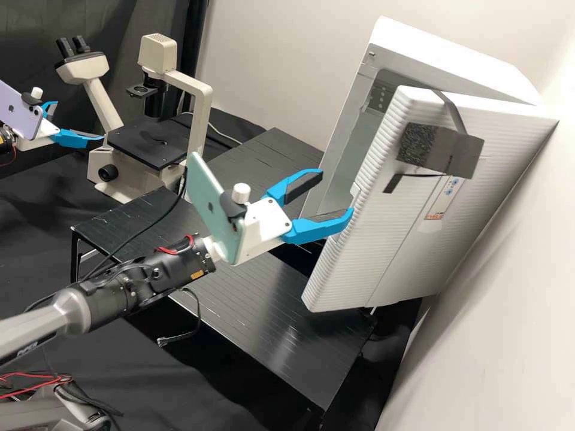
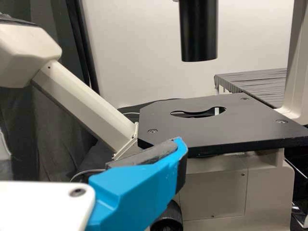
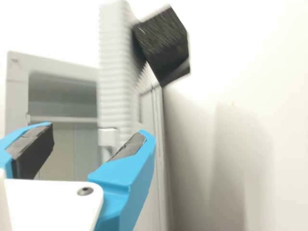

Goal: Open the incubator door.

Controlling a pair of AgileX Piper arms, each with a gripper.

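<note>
In the high view your right gripper (image 1: 336, 193) is gaping, perhaps just brushing the incubator door (image 1: 383, 233), which is standing ajar at the gripper's three o'clock, long axis running one to seven.

Ok, orange-and-white printed label (image 1: 434, 209) on the white ribbed door (image 1: 371, 257), pale lettering (image 1: 28, 349) on a grey arm (image 1: 54, 329), little logos (image 1: 211, 208) on the mint-green phone (image 1: 224, 230) and lilac phone (image 1: 25, 120).
</note>
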